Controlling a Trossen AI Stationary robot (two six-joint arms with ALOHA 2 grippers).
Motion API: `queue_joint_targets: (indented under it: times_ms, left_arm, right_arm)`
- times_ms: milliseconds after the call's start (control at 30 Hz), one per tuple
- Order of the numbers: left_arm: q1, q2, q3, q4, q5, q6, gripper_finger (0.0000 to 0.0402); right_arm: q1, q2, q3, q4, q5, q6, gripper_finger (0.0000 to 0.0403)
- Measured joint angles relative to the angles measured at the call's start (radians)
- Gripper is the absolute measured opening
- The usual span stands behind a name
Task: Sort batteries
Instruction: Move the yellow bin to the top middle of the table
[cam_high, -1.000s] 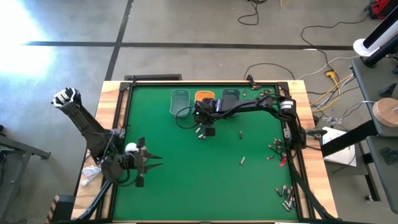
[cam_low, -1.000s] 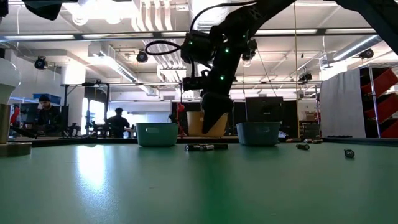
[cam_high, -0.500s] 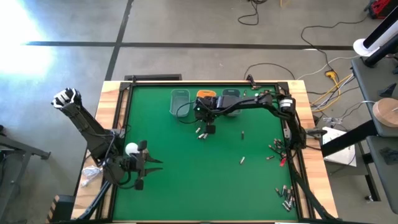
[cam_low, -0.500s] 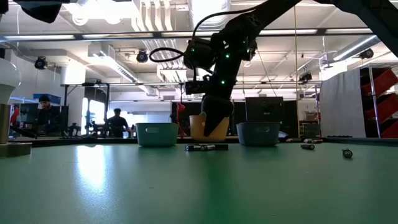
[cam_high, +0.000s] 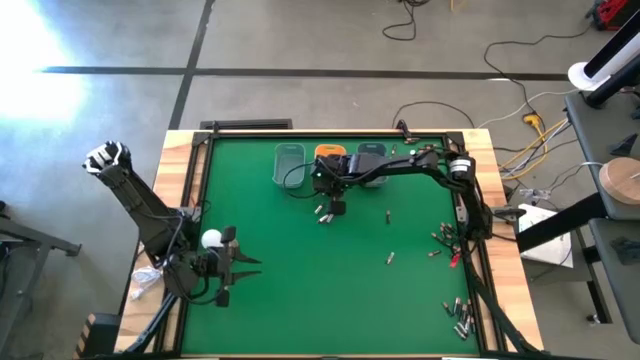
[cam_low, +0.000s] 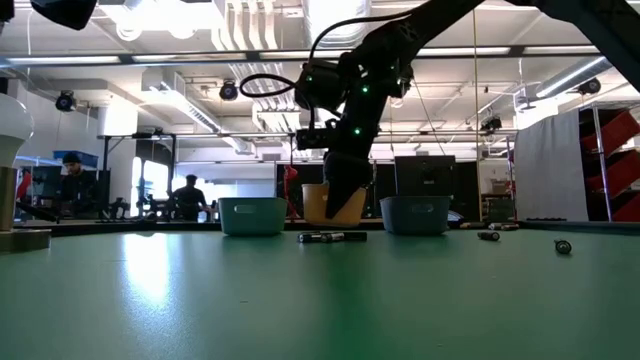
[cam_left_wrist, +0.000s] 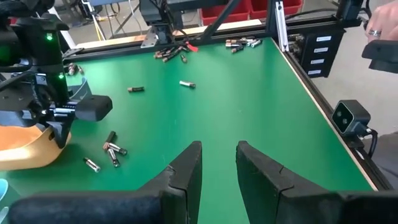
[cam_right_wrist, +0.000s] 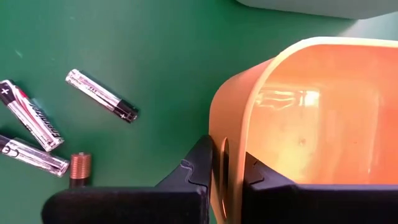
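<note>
Three small trays stand in a row at the far side: a clear one (cam_high: 288, 160), an orange one (cam_high: 328, 152) (cam_right_wrist: 311, 106) and a teal one (cam_high: 372, 152). My right gripper (cam_right_wrist: 231, 177) is shut on the orange tray (cam_low: 333, 205). Several batteries (cam_high: 322, 212) (cam_right_wrist: 99, 94) lie flat on the green mat just near of it. Single batteries (cam_high: 388, 215) (cam_high: 389, 258) lie further right. More batteries (cam_high: 441, 238) (cam_high: 459, 316) are heaped along the right edge. My left gripper (cam_high: 245, 262) (cam_left_wrist: 219, 163) hovers open at the near left with nothing between its fingers. My right gripper pinches the orange tray's side wall at the rim (cam_right_wrist: 219, 163), one finger (cam_right_wrist: 198, 169) outside and the other (cam_right_wrist: 264, 180) inside. The fingers slant down from above. In the low view the tray's base sits a little higher than the neighbouring trays' bases.
A white ball on a round base (cam_high: 211, 238) stands beside my left arm. Red and black clips with wires (cam_high: 455, 258) lie among the batteries at the right edge. The mat's middle and near part (cam_high: 320, 300) are bare green. A black frame borders the mat.
</note>
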Motion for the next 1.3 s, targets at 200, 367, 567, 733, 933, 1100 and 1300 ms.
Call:
queue_joint_targets:
  times_ms: [200, 367, 567, 733, 933, 1100, 1300]
  left_arm:
    - [-0.005, 0.000, 0.016, 0.001, -0.002, 0.000, 0.0080]
    - [-0.008, 0.000, 0.017, 0.001, -0.002, 0.000, 0.0080]
    - [-0.008, 0.000, 0.017, 0.001, -0.002, 0.000, 0.0080]
    - [-0.008, 0.000, 0.017, 0.001, -0.002, 0.000, 0.0080]
    - [-0.009, 0.000, 0.016, 0.001, -0.002, 0.000, 0.0080]
    - [-0.011, 0.000, 0.016, 0.001, -0.002, 0.000, 0.0080]
    - [-0.013, 0.000, 0.016, 0.001, -0.001, -0.003, 0.0080]
  right_arm:
    - [-0.001, 0.000, -0.030, 0.020, -0.001, -0.001, 0.0013]
    - [-0.001, 0.000, -0.041, 0.023, -0.001, 0.006, 0.0013]
    - [-0.001, 0.000, -0.044, 0.035, -0.001, 0.018, 0.0013]
    - [-0.001, 0.000, -0.047, 0.064, -0.001, 0.033, 0.0013]
    - [-0.001, 0.000, -0.047, 0.072, -0.001, 0.044, 0.0013]
    - [-0.001, 0.000, -0.047, 0.066, 0.002, 0.044, 0.0013]
    - [-0.001, 0.000, -0.047, 0.067, 0.003, 0.062, 0.0052]
